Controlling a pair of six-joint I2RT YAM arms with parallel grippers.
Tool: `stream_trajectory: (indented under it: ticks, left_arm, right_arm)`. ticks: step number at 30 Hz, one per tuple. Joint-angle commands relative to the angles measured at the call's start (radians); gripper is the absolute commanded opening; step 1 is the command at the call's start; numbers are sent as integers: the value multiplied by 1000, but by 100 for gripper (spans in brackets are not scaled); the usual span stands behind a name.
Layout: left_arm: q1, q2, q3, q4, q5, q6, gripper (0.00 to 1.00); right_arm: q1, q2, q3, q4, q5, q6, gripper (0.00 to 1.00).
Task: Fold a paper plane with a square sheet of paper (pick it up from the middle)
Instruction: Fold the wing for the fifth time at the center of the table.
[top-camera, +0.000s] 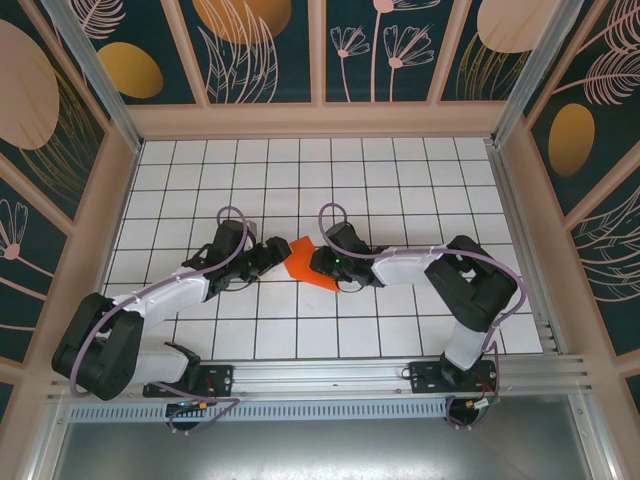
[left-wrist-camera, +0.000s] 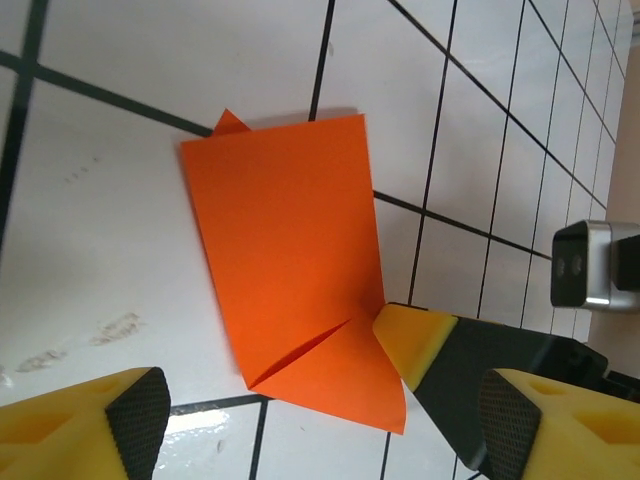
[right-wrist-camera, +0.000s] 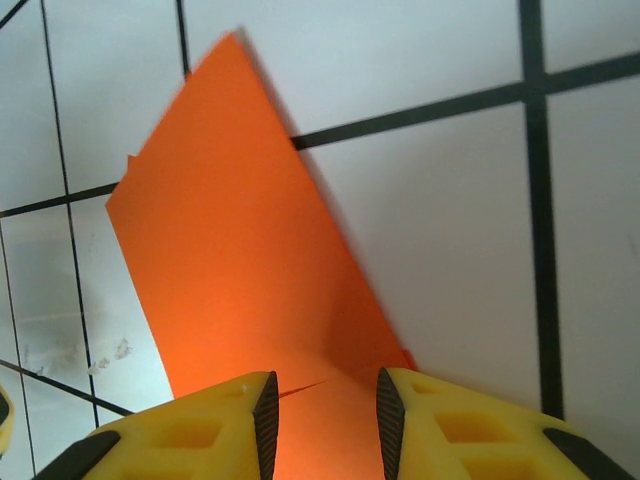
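Paper plane (left-wrist-camera: 290, 260), thin matte orange-red paper creased into a tapering shape with one diagonal fold, is lying on the glossy white-tiled table (top-camera: 400, 180). Left hand (left-wrist-camera: 320, 405) is hovering, fingers wide apart; right hand (right-wrist-camera: 322, 400) is resting narrowly parted at the folded end, grip unclear. Teal floral panels (top-camera: 260, 50) are walling the table.

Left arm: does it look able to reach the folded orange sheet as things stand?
Likely yes. The left fingers, open, sit just short of the folded orange sheet, nothing between. One right finger sits at the sheet's near corner, so that corner is crowded.
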Motion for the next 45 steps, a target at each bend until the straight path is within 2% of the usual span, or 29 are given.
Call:
stream_trajectory:
  ticks: [1,9,17,20,31,37,45]
  left_arm:
    - [-26,21,-24,56,7,-60,82]
    - [-78,67,-45,126,32,-128,78]
    - [-84,100,-55,172,46,-163,66]
    - [-86,113,-60,177,41,-175,65]
    - [-91,167,-61,227,77,-193,52]
    - [-90,189,-68,282,101,-208,40]
    - [-91,219,-68,303,109,-213,38]
  right_arm:
    - [-21,9,-40,72,-54,42,34]
    - [-67,9,-117,199,-164,91,35]
    - [-74,12,-121,199,-171,91,35]
    - [-77,13,-123,202,-175,93,35]
    - [-80,20,-122,197,-175,91,35]
    - [-80,20,-124,200,-176,90,35]
    - [-82,14,-124,205,-181,83,34]
